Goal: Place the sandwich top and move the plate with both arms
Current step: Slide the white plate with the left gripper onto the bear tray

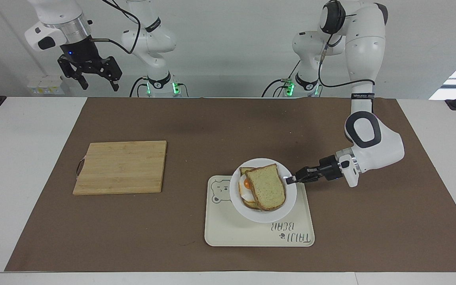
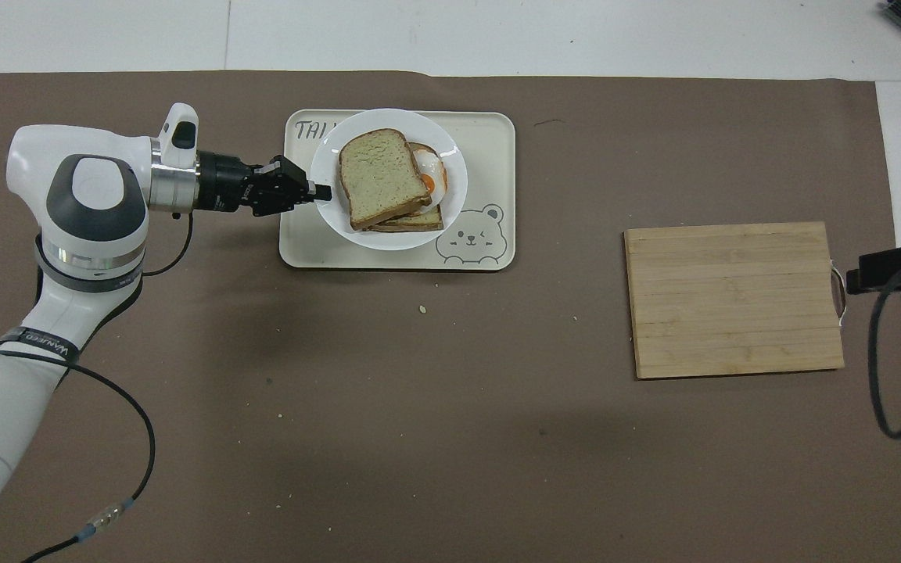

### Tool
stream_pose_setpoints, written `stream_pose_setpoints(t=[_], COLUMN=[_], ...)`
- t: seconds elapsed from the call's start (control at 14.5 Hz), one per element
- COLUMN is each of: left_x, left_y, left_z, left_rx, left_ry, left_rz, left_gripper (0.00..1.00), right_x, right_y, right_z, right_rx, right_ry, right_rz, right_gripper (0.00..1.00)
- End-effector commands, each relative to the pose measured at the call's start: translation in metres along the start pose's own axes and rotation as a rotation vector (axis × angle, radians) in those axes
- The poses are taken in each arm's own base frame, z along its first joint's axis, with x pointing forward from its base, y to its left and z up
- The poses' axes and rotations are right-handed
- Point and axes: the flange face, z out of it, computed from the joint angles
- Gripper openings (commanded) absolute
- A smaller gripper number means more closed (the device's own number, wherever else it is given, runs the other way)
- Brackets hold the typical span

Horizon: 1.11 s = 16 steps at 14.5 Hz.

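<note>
resting on the lower slice with the fried egg (image 1: 246,186), the sandwich top (image 1: 265,187) lies a little askew, so the egg shows at its edge toward the right arm's end of the table. both slices sit on the plate (image 1: 287,202), which is over the cream tray (image 1: 251,233) and covers part of its printed lettering in the overhead view; the plate does not touch the tray yet but hangs well above it.

the left gripper (image 1: 290,180) reaches in sideways, well above the table and slanting downward, and its fingers are clamped on the plate's rim at the side toward the left arm's end of the table. the left arm (image 1: 370,150) bends down from its base over the brown mat (image 1: 370,221).

the wooden cutting board (image 1: 120,167) lies flat on the mat, well apart from the tray, toward the right arm's end. the right gripper (image 1: 89,77) hangs high above the table edge at that end, waiting, its fingers spread apart and holding nothing; only its tip (image 2: 884,268) shows in the overhead view, beside the board's handle end.
</note>
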Motion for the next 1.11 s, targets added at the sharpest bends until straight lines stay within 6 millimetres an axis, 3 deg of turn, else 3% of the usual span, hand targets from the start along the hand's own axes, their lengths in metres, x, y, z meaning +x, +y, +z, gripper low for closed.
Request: stream_pose_setpoints(t=[0.0, 0.14, 0.41, 0.69, 0.76, 0.83, 1.04], left_x=[0.031, 0.041, 0.038, 0.022, 0.021, 0.02, 0.025], left_y=[-0.007, -0.011, -0.01, -0.027, -0.029, -0.026, -0.031], left_z=[0.012, 0.02, 0.024, 0.035, 0.035, 0.037, 0.023], left_rx=[-0.028, -0.014, 0.03, 0.085, 0.091, 0.093, 0.087], left_ry=[0.036, 0.072, 0.059, 0.042, 0.045, 0.043, 0.054], left_rz=[-0.009, -0.006, 0.022, 0.008, -0.001, 0.0, -0.003], left_gripper=[0.0, 0.0, 0.0, 0.0, 0.69, 1.0, 1.0], right_x=[-0.004, -0.004, -0.005, -0.005, -0.004, -0.004, -0.004], right_y=[0.003, 0.003, 0.002, 0.002, 0.003, 0.003, 0.001], right_z=[0.0, 0.0, 0.0, 0.001, 0.002, 0.001, 0.006], right_rx=[-0.017, -0.017, -0.017, -0.017, -0.017, -0.017, -0.018], right_ry=[0.012, 0.012, 0.012, 0.011, 0.009, 0.012, 0.016], right_rz=[-0.018, -0.018, -0.019, -0.019, -0.018, -0.018, -0.021], right_gripper=[1.0, 1.0, 1.0, 1.0, 1.0, 1.0, 1.0])
